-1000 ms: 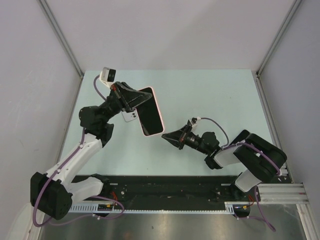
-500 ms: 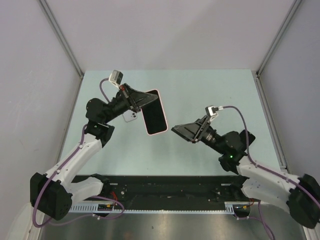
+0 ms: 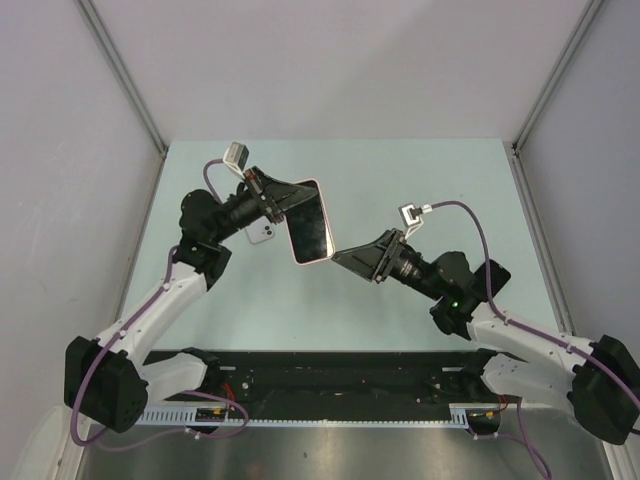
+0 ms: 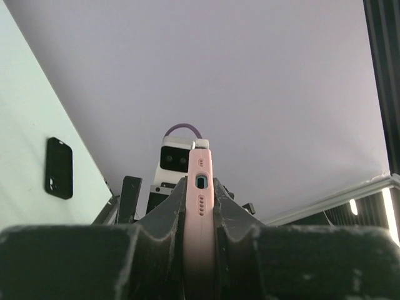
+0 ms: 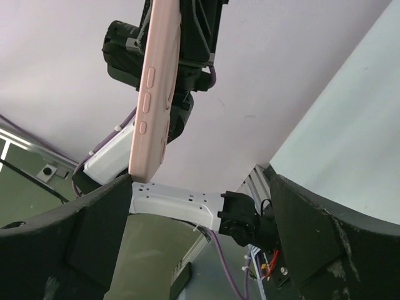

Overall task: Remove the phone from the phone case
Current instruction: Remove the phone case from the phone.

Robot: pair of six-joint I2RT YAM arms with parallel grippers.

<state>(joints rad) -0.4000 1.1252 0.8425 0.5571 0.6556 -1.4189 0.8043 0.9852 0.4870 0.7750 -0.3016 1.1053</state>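
The phone [image 3: 310, 222] shows its black screen in the top view, held in the air over the table's middle left. The pale pink phone case [image 3: 322, 185] rims it. My left gripper [image 3: 283, 198] is shut on the case's upper end; in the left wrist view the pink edge [image 4: 200, 212] with its port hole is pinched between both fingers [image 4: 159, 219]. My right gripper [image 3: 342, 258] stands open just right of the phone's lower end. In the right wrist view the case's [image 5: 153, 94] bottom corner hangs at the left fingertip [image 5: 125, 181], with nothing between the jaws.
A small white object [image 3: 262, 234] lies on the pale green table [image 3: 420, 190] under the left gripper. The left wrist view shows a dark flat rounded piece [image 4: 59, 167] on the table. Grey walls enclose three sides; a black rail [image 3: 350, 385] runs along the near edge.
My right gripper has opened from shut, and its arm has swung left and up to the phone's lower end. The left gripper has shifted slightly right with the cased phone.
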